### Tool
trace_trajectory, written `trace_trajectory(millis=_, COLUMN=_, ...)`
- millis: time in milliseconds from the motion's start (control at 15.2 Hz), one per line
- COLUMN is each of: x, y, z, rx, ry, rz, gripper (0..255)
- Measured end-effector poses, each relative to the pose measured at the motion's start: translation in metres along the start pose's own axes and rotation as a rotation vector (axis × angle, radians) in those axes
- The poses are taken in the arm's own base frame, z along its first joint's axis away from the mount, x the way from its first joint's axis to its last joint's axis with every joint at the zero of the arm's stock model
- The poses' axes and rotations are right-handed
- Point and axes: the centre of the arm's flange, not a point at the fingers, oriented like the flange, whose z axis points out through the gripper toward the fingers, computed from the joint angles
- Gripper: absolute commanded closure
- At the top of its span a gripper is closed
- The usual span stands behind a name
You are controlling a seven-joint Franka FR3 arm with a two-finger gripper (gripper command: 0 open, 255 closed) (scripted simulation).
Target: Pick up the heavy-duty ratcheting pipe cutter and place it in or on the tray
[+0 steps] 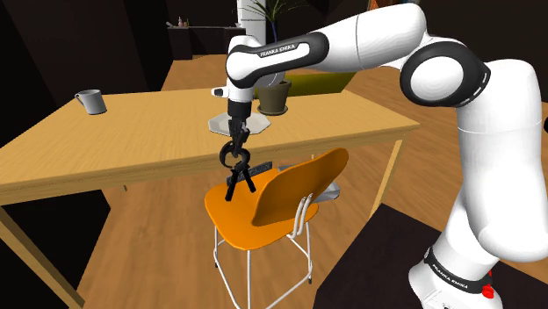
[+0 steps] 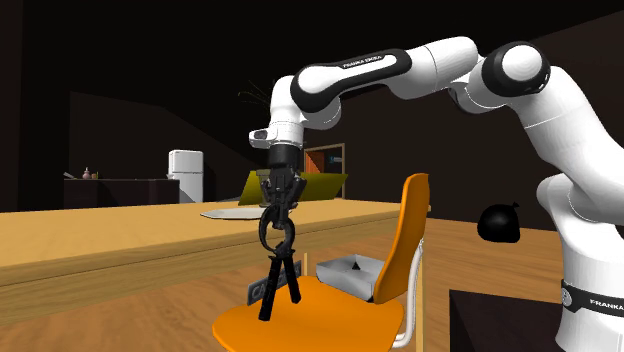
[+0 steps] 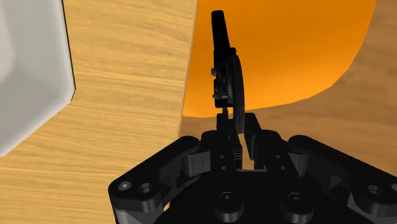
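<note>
A black ratcheting pipe cutter [image 1: 235, 173] [image 2: 277, 262] hangs handles-down over the orange chair seat, its legs splayed just above the seat. My gripper [image 1: 234, 140] [image 2: 276, 206] [image 3: 233, 137] is shut on its round upper end, beside the table's front edge. In the wrist view the cutter [image 3: 225, 70] sticks straight out from between the fingers. The tray [image 1: 237, 123] [image 2: 233, 212] [image 3: 25, 70] is a flat pale octagonal dish on the wooden table, just behind and above the gripper in the shoulder view.
The orange chair [image 1: 277, 197] [image 2: 330, 310] stands in front of the wooden table [image 1: 132, 132]. A small dark block [image 1: 261, 167] [image 2: 255, 292] lies on its seat. A pale open box [image 2: 355, 275] sits behind it. A mug [image 1: 91, 102] and a potted plant [image 1: 273, 92] stand on the table.
</note>
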Motion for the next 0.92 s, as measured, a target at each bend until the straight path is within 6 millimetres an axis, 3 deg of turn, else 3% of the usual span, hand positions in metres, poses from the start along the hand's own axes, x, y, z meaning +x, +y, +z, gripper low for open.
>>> trace_trajectory(millis=924, x=0.012, y=-0.005, z=-0.069, rx=0.0, ry=0.0, rz=0.0, gripper=255)
